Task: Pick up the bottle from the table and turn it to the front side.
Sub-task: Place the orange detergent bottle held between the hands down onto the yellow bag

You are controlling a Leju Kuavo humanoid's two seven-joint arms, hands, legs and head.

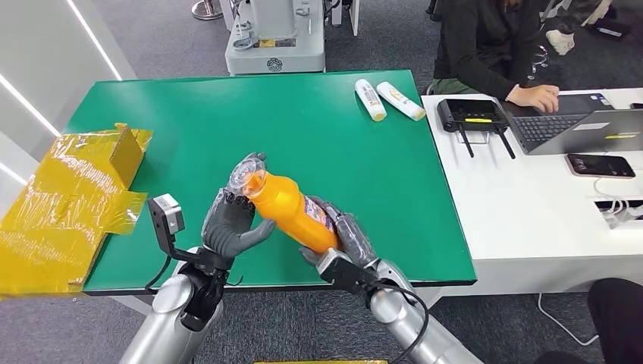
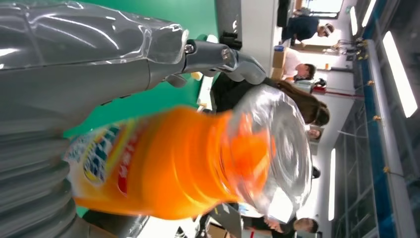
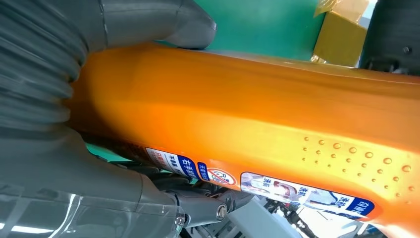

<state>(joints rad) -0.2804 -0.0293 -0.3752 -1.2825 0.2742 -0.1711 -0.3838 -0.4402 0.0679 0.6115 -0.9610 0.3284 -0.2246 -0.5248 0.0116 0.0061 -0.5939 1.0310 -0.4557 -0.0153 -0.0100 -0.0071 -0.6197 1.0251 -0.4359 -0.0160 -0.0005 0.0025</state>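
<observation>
Holding the orange bottle (image 1: 292, 213) up off the green table (image 1: 189, 121) near its front edge, w/ just one hand on it: right hand (image 1: 345, 235) cupped round the base end, left hand (image 1: 231, 220) open beside the neck, just below the clear cap (image 1: 249, 173). Bottle is tilted, cap end pointing away and to the robot's left, base toward its right arm. Right wrist view shows the thumb (image 3: 148, 20) pressed on the orange side and a label strip along one edge, so the front face prob isn't up yet, though I can't tell for sure.

Risks, as I judge them: the body is smooth and glossy, so it could slip or spin too far when the right hand lets go to re-grip. If the right hand loosens, the cap end may drop and the bottle hit the table edge, maybe fall to the floor.

Farther back, two white bottles (image 1: 387, 99) lie at the far edge, close together. Yellow wrapped box (image 1: 121, 155) sits off to the left. A person types on a laptop (image 1: 576, 125) at the white table (image 1: 531, 227) beyond.
</observation>
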